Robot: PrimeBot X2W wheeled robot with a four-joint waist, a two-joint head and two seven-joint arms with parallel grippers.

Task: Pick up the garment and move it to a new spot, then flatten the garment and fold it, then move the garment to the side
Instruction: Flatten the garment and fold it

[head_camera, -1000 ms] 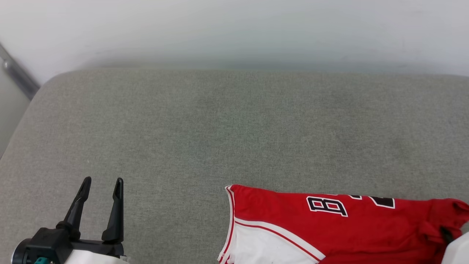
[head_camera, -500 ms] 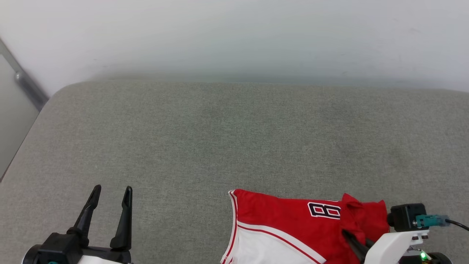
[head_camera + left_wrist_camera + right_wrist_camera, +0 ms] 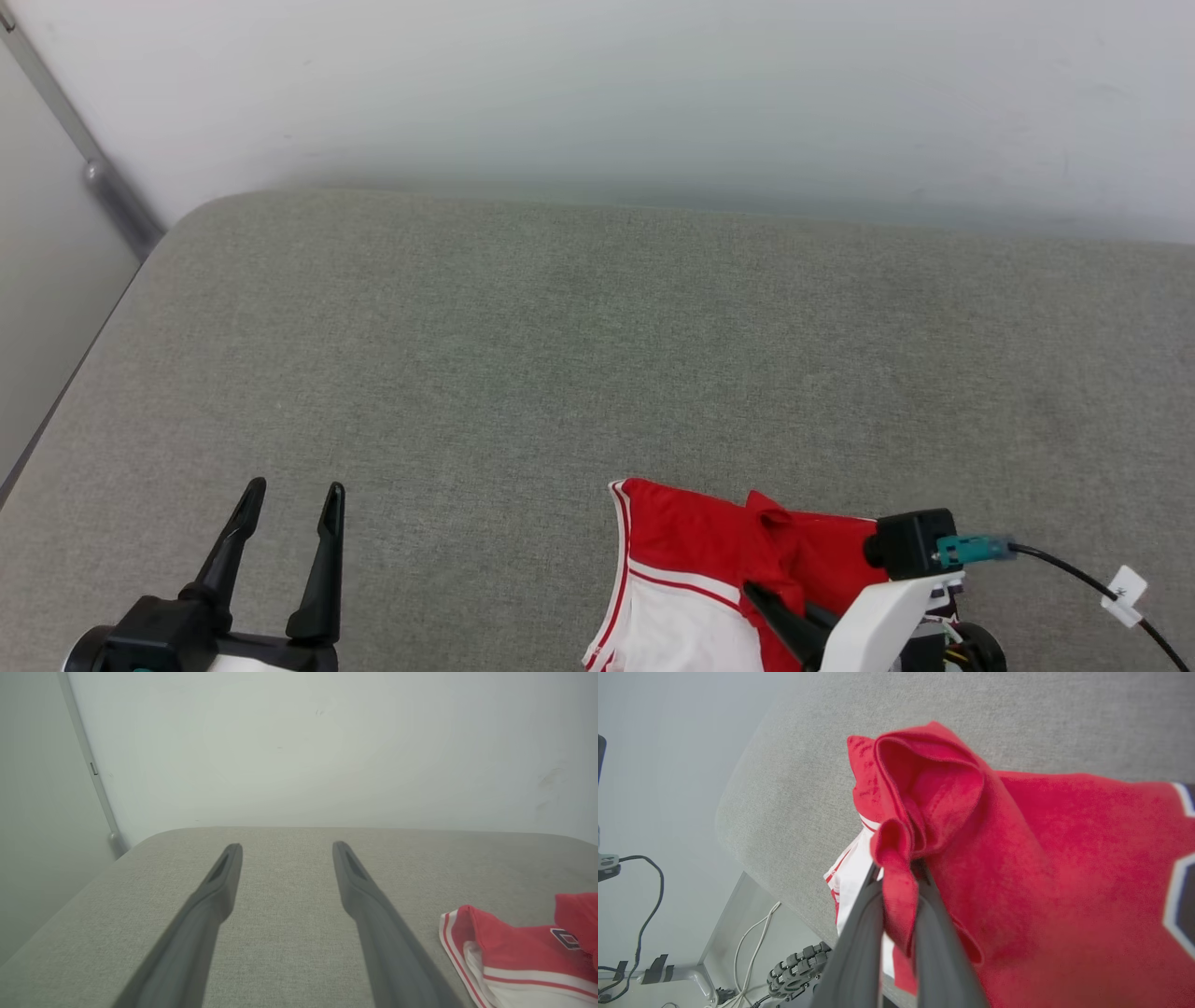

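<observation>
Right wrist view: clamped with the right gripper (image 3: pixel 899 882) on a thin, bunched red fold of the garment (image 3: pixel 1041 858), near the front edge of the grey cushion (image 3: pixel 560 355). Left gripper (image 3: pixel 294 488) spread wide, empty, well apart from the cloth. Could slip from so small a pinch, or slide off the cushion's edge if dragged nearward. Black, white-outlined lettering cut off, unreadable; no brand legible.

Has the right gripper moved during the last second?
Yes. The right gripper, shut on the garment, moved left toward the garment's striped hem, which stayed put on the grey cushion.
</observation>
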